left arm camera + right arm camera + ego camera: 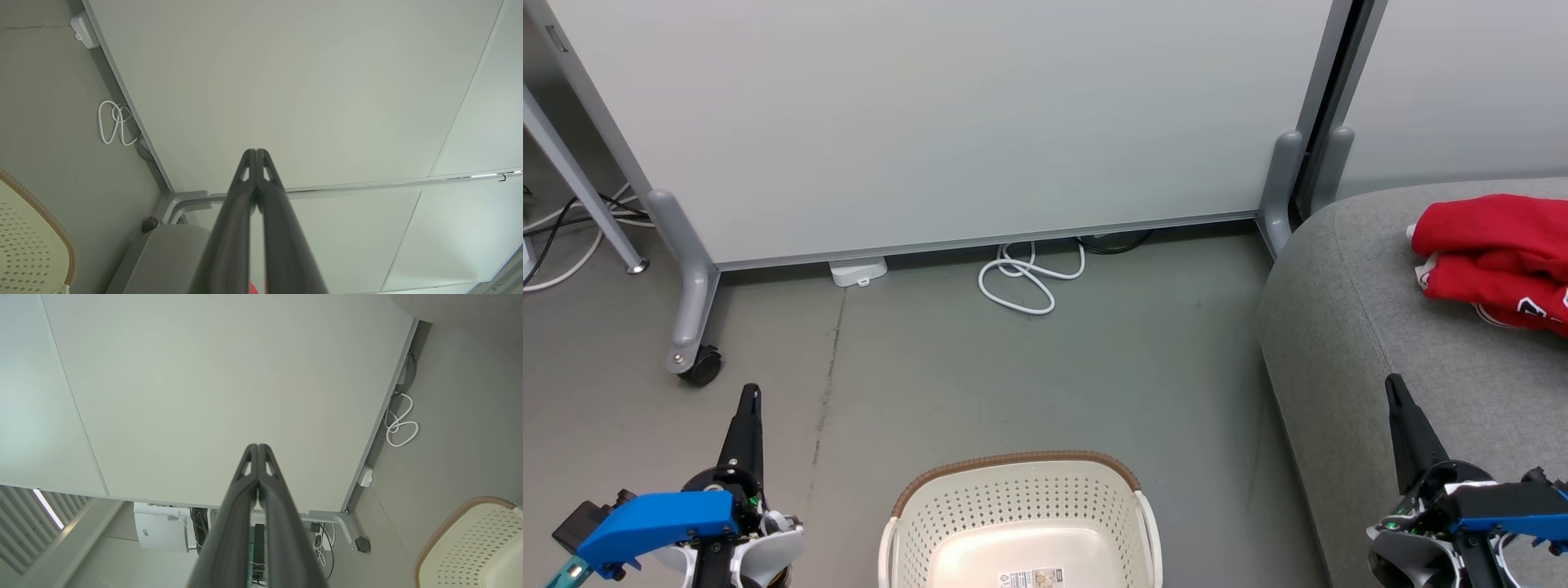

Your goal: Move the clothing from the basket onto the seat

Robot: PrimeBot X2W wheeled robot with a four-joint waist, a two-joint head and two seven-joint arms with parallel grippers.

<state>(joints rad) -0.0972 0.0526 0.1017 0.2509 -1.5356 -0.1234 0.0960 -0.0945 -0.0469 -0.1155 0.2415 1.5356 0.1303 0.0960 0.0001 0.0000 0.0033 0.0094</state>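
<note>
The red clothing [1494,260] lies crumpled on the grey seat [1347,327] at the right edge of the head view. The cream basket [1019,523] with its brown rim stands on the floor at the bottom centre, holding nothing but a label sticker; it also shows as basket [28,241] and basket [470,547]. My left gripper [752,392] is shut and bare at lower left, left of the basket. My right gripper [1393,382] is shut and bare over the seat's front part. Both point toward the wall panel, left gripper [255,152] and right gripper [258,446].
A pale partition panel [947,122] on grey wheeled legs [690,327] stands across the back. A coiled white cable [1025,282] and a white power block [858,271] lie at its foot. Grey floor [1013,367] lies between basket and panel.
</note>
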